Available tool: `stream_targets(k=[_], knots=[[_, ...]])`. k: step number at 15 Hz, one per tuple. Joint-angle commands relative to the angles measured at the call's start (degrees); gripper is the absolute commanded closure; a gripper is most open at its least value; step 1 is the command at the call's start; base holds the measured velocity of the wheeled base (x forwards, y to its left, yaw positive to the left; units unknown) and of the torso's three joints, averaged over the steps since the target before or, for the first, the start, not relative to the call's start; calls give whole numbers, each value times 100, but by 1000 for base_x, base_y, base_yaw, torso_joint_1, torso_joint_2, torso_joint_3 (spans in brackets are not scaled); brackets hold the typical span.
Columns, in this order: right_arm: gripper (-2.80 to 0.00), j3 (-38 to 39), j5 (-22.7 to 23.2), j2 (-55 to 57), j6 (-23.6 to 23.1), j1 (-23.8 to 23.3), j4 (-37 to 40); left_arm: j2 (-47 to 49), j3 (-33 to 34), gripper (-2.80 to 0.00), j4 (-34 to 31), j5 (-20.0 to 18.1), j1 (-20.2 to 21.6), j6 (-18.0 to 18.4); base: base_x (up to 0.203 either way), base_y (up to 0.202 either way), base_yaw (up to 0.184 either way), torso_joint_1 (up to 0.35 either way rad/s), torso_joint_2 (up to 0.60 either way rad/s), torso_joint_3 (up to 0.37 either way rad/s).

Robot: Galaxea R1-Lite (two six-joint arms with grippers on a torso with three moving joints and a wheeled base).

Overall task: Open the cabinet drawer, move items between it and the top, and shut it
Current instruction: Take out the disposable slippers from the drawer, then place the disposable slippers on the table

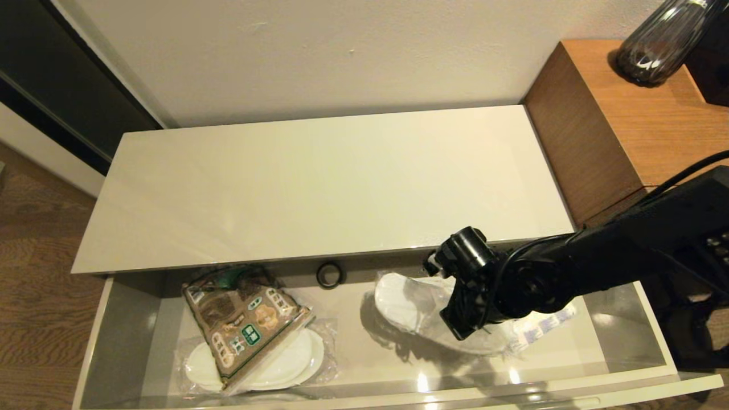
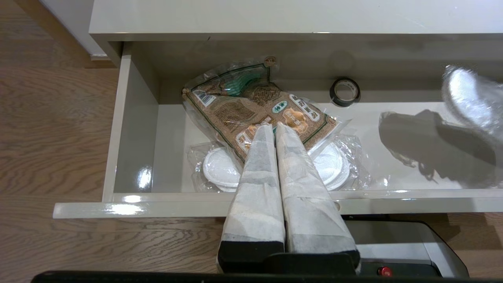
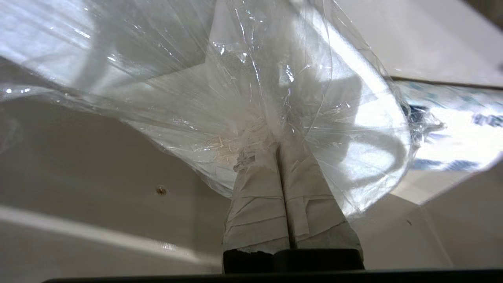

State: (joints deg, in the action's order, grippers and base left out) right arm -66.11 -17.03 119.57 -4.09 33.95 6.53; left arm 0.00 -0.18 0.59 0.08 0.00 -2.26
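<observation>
The cabinet drawer (image 1: 97, 336) stands pulled out below the bare cream top (image 1: 319, 188). In its left half a brown-and-green snack bag (image 1: 242, 322) lies over a wrapped pair of white slippers (image 1: 285, 364). A black tape roll (image 1: 330, 275) rests at the back. My right gripper (image 3: 277, 143) is shut on the clear wrapper of a second pair of slippers (image 1: 410, 302), held tilted above the drawer's right half. A tissue pack (image 1: 547, 327) with blue print lies beneath my right arm (image 1: 569, 267). My left gripper (image 2: 274, 126) hovers shut and empty over the drawer's front rim (image 2: 157, 196).
A taller brown wooden side table (image 1: 626, 114) stands against the cabinet's right end, with a dark glass vessel (image 1: 660, 40) on it. A wall runs behind the cabinet. Wooden floor (image 1: 34, 285) lies to the left of the drawer.
</observation>
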Motion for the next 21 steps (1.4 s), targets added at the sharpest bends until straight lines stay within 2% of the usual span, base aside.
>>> stream_targets(k=[1,9,12,14,17,19,21], knots=[[0,55,-19,-390,-2,-2,60,9,1,0,3,7,0,-2,0,0,0,0,0,0],[0,35,-20,-1462,73,6,793,9,1,0,3,9,0,-2,0,0,0,0,0,0],[0,-148,-19,-2125,67,12,1290,9,1,0,3,9,0,-2,0,0,0,0,0,0],[0,-718,-42,-2310,70,-2,1784,9,1,0,3,1,0,-2,0,0,0,0,0,0],[0,-2004,-53,-2371,70,-164,2712,9,1,0,3,1,0,-2,0,0,0,0,0,0],[0,-3148,-78,-2131,52,-423,3188,9,1,0,3,1,0,-2,0,0,0,0,0,0],[0,-4238,-207,-1388,1,-850,3416,9,1,0,3,9,0,-2,0,0,0,0,0,0]])
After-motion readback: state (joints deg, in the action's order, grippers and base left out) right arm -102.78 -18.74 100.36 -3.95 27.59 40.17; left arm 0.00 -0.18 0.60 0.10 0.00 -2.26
